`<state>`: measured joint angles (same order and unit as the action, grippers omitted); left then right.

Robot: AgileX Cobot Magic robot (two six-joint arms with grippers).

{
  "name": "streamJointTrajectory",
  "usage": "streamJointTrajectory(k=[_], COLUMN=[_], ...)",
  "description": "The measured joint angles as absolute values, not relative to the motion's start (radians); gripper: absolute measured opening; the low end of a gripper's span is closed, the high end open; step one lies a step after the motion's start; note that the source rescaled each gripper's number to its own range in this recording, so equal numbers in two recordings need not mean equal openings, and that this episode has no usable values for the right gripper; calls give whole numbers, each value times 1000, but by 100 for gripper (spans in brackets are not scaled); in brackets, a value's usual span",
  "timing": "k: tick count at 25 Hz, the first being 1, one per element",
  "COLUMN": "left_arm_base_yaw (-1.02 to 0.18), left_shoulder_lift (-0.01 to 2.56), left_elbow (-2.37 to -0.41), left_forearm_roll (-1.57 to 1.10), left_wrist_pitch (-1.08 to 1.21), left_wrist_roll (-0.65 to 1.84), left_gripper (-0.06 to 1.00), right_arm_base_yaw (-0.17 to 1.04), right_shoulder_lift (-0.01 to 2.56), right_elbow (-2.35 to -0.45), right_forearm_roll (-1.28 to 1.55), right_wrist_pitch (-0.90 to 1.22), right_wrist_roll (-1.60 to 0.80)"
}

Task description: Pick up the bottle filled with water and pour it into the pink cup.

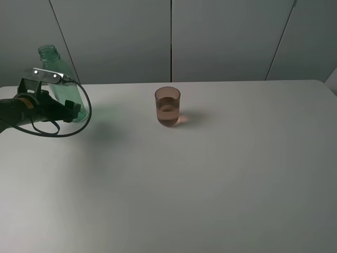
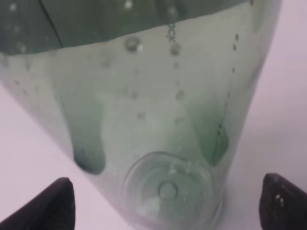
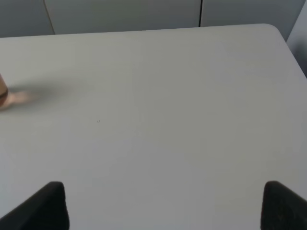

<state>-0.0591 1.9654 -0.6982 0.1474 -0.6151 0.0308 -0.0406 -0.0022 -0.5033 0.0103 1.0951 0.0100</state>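
The bottle (image 1: pixel 59 79) is transparent green with no cap and stands at the table's far left, leaning slightly. In the left wrist view the bottle (image 2: pixel 153 120) fills the frame, wet inside with droplets. My left gripper (image 1: pixel 72 112) is open with its fingers on either side of the bottle's lower part, apart from it; it also shows in the left wrist view (image 2: pixel 165 203). The pink cup (image 1: pixel 167 106) stands upright near the table's middle back, about half full of liquid. Its edge shows in the right wrist view (image 3: pixel 2 93). My right gripper (image 3: pixel 163 206) is open and empty above bare table.
The white table (image 1: pixel 210 179) reaches a rounded far right corner (image 3: pixel 276 28). A grey panelled wall (image 1: pixel 221 37) stands behind it. A black cable (image 1: pixel 84 113) loops from the left arm beside the bottle.
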Motion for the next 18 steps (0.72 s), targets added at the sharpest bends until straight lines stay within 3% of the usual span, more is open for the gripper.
streamJointTrajectory(k=[5,18], left_arm_base_yaw=[-59,-59], left_shoulder_lift=[1844,1237], left_elbow=[-657,-661], left_forearm_roll=[143,62], left_wrist_pitch=[-469,142], left_wrist_roll=[33,-26], left_gripper=[100,100], right_arm_base_yaw=[-41,-41], right_shoulder_lift=[-2,-2], right_elbow=[-503,-503], right_forearm_roll=[10,10], right_wrist_pitch=[1095,1095], right_wrist_roll=[10,10])
